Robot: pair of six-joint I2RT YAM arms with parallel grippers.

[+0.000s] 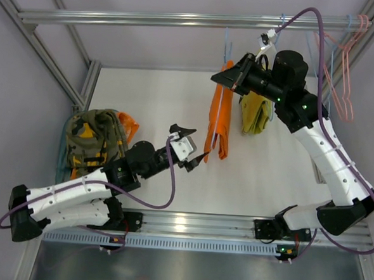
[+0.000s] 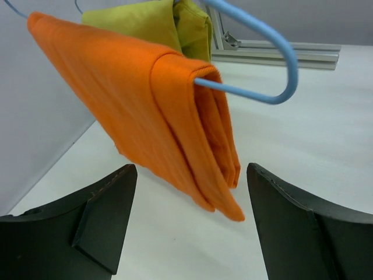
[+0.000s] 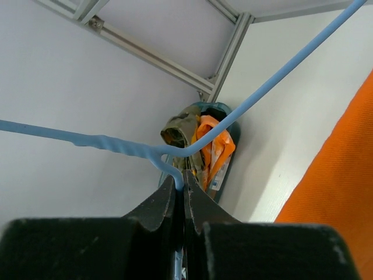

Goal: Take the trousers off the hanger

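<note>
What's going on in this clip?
The right end effector is shut on the light-blue hanger near its twisted neck. The orange trousers are still folded over the hanger's bar. The left end effector is open and faces their lower end, but it has not gripped them yet.

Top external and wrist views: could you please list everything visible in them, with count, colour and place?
table: one, white, underneath.
trousers: one pair, bright orange, hanging mid-scene.
hanger: one, light blue, through the trousers' fold.
yellow-green trousers: one pair, right of the orange pair.
pink hangers: count unclear, on rail, top right.
camouflage garment: one, olive-tan, table's left edge.
left gripper: one, black, open, near trousers' lower end.
right gripper: one, black, shut on hanger's neck.
</note>
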